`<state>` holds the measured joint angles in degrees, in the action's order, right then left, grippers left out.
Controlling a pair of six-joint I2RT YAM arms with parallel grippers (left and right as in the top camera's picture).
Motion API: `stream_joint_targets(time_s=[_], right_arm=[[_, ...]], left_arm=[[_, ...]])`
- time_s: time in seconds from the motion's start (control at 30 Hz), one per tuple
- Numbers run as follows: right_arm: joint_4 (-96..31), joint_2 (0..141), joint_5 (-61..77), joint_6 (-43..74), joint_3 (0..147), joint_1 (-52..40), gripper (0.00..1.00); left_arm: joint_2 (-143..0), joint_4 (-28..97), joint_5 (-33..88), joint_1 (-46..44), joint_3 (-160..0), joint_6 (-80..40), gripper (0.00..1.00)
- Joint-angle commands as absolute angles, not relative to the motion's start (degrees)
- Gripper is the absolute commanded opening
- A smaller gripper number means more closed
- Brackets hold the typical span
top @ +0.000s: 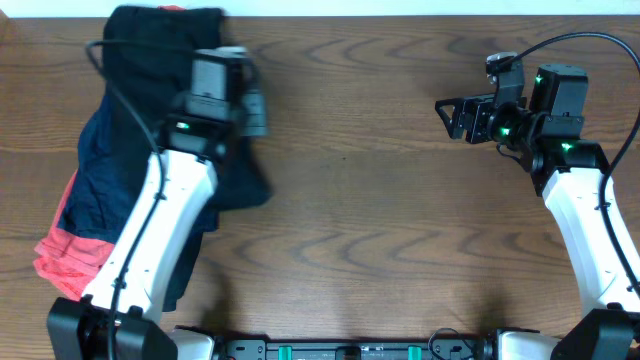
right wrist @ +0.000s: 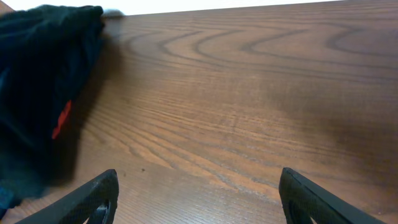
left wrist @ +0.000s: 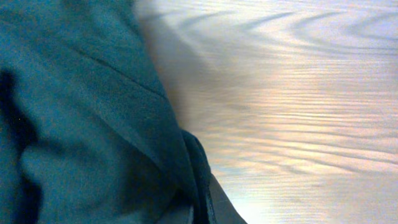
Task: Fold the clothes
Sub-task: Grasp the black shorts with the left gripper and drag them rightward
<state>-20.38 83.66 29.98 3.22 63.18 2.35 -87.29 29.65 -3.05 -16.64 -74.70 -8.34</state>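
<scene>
Pinches the black shorts from the soft black, navy and red-orange clothes heap (top: 150, 60) at the brown wooden table's (top: 380, 210) left side with the left gripper (top: 256, 112); holds the right gripper (top: 447, 116) spread, empty, well apart.

Overhead, the left jaws sit hidden under their wrist housing; the left arm (top: 165, 230) covers part of the clothes (top: 130, 50). Left wrist view: fabric blurred. Right wrist view: the right jaws are cut off below.

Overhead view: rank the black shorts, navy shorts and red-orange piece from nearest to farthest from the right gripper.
From the right gripper:
1. black shorts, upper left, reaching farthest right.
2. navy shorts, far left, middle.
3. red-orange piece, lower left.
</scene>
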Motion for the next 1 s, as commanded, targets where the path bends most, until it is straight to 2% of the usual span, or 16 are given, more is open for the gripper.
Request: stream_joint_targets(time_s=[0.0, 0.33, 0.57, 0.73, 0.77, 0.87, 0.9, 0.97], right_arm=[[-20.43, 83.92, 30.00, 2.50, 63.94, 2.72, 0.80], [-20.47, 83.90, 30.26, 5.72, 63.96, 6.81, 0.75], [-20.58, 83.90, 32.62, 6.87, 63.96, 11.64, 0.76], [-21.08, 83.90, 34.57, 6.85, 63.96, 13.72, 0.80], [-21.37, 83.90, 34.57, 6.83, 63.96, 13.69, 0.81], [-22.79, 83.92, 34.52, 6.31, 63.96, 13.02, 0.84], [-23.49, 83.92, 34.52, 5.39, 63.96, 12.58, 0.85], [-24.88, 83.92, 34.52, 4.10, 63.96, 11.60, 0.86]], left_arm=[[-90.32, 28.23, -1.93, -22.59, -75.00, -11.44, 0.06], [-102.52, 14.28, 3.11, -35.24, -75.00, -17.56, 0.06], [-103.59, 7.57, 3.51, -38.35, -75.05, -18.35, 0.06], [-101.47, 2.72, 3.66, -38.26, -75.05, -18.76, 0.07], [-100.62, 1.98, 3.64, -38.15, -75.05, -18.74, 0.12], [-97.51, 0.75, 3.60, -37.28, -75.05, -18.74, 0.50], [-96.27, 0.78, 3.44, -36.75, -75.05, -18.72, 0.67], [-93.45, 1.06, 3.44, -35.24, -75.05, -18.70, 0.85]])
